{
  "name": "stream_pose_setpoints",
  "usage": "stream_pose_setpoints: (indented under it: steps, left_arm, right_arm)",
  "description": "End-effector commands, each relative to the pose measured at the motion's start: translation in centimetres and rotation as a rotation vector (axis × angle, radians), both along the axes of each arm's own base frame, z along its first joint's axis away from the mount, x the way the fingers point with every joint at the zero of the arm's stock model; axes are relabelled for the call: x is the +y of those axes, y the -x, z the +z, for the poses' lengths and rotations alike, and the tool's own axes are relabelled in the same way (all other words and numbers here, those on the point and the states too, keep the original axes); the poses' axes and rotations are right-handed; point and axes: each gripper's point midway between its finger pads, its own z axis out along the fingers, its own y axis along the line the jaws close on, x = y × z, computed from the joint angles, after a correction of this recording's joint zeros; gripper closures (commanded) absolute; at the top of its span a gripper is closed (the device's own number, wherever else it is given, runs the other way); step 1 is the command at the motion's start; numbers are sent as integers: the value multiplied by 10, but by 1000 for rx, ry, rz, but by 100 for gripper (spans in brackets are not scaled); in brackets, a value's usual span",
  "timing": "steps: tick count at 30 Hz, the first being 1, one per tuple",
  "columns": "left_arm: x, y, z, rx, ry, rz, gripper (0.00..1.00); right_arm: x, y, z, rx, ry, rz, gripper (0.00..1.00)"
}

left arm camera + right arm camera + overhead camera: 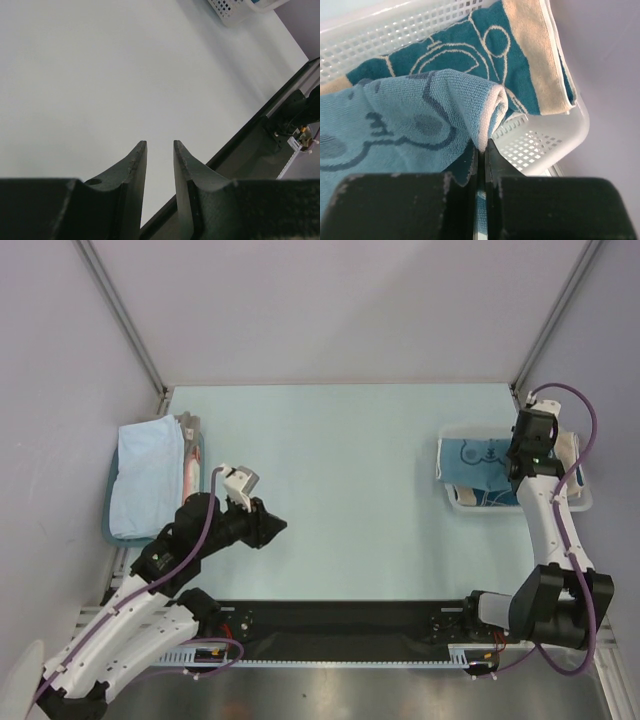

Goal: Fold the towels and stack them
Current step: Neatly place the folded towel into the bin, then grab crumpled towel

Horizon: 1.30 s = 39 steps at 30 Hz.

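Since the folding cannot begin until a cloth is out on the open table (pixel 340 450), what matters now is the grip at the white mesh basket (pixel 455 502) against the table's right edge. The right arm (pixel 548 520) reaches over it, and its jaws are clamped together on a raised fold of the blue towel (pixel 395 125) with a darker line drawing. The pinched ridge sits right at the jaw tips, and the rest of that cloth spreads away to one side of them, draped over the basket's contents. Behind it lies the dark teal towel (pixel 470 37) with its tan end near the basket's rim. In the overhead view the basket's long axis runs across the table toward the right edge, and the cloth seems to lie along it. The left arm (pixel 205 530) hovers over the near-left part of the table, jaws apart with nothing between them and bare surface below, well away from the basket. A folded light blue towel (pixel 145 475) rests in the teal tray (pixel 107 515) at the left edge. Most of the table's middle is pale, flat and unoccupied, so the lift probably needs to rise above the rim and then travel leftward.
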Motion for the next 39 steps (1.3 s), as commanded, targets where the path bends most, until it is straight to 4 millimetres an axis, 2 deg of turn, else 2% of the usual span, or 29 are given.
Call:
stream_pose_setpoints:
  steps: [1, 5, 10, 12, 13, 14, 15, 16, 17, 19, 20, 22, 24, 27, 28, 29, 30, 31, 32, 34, 35, 36, 37, 38, 39]
  left_arm:
    - [-3, 2, 7, -40, 10, -24, 67]
    - [-4, 3, 8, -45, 13, -27, 66]
    - [-5, 5, 8, -46, 13, -35, 66]
    - [-5, 4, 7, -43, 11, -36, 66]
    - [-6, 5, 7, -44, 13, -39, 65]
    - [-7, 5, 6, -41, 12, -42, 65]
    - [-7, 5, 6, -39, 12, -43, 65]
    - [-7, 5, 6, -37, 11, -45, 65]
    - [-7, 4, 6, -38, 10, -42, 64]
    - [-6, 4, 5, -37, 7, -38, 64]
    - [-5, 3, 5, -39, 7, -30, 64]
    - [-4, 2, 5, -41, 5, -23, 63]
    - [-2, 1, 6, -47, 3, -7, 63]
    - [2, -3, 5, -44, -6, 24, 63]
    - [3, -4, 4, -45, -8, 31, 62]
    - [4, -4, 4, -43, -9, 40, 62]
    - [6, -7, 4, -43, -17, 61, 62]
    - [9, -9, 3, -45, -22, 78, 62]
    - [11, -11, 3, -41, -26, 98, 62]
    - [25, -22, 5, -47, -54, 201, 61]
    - [31, -27, 5, -40, -70, 244, 60]
    - [42, -35, 7, -35, -84, 322, 58]
    - [59, -45, 9, -29, -99, 448, 56]
    - [69, -52, 16, -26, -118, 523, 54]
    - [83, -60, 19, -21, -131, 610, 51]
  right_arm:
    - [-17, -21, 17, -128, 25, -9, 100]
    - [-34, -28, 3, -132, 14, -50, 100]
    - [-48, -36, -31, -97, -21, -81, 100]
    - [-52, -37, -36, -111, -55, -99, 99]
    - [-55, -38, -39, -107, -67, -113, 88]
    - [-58, -39, -38, -112, -72, -134, 72]
    - [-60, -36, -40, -110, -85, -170, 36]
    - [-60, -37, -40, -109, -89, -173, 14]
    - [-60, -40, -32, -130, -95, -174, 1]
    - [-60, -39, -23, -153, -109, -200, 0]
    - [-59, -40, -6, -194, -110, -202, 0]
    - [-50, -42, 8, -228, -147, -194, 0]
    - [-41, -42, 33, -270, -155, -204, 0]
    - [4, -51, 51, -309, -202, -129, 0]
    - [39, -58, 53, -325, -232, -43, 0]
    - [57, -59, 58, -359, -257, 1, 0]
    - [80, -60, 77, -449, -305, 66, 0]
    - [102, -57, 64, -450, -362, 111, 0]
    - [136, -58, 63, -469, -438, 179, 0]
    - [169, -56, 58, -449, -472, 250, 0]
    - [204, -52, 54, -420, -470, 321, 0]
    - [220, -51, 49, -403, -453, 351, 0]
    - [240, -48, 35, -367, -436, 384, 0]
    - [274, -42, 34, -369, -436, 468, 0]
    - [290, -39, 27, -355, -446, 500, 0]
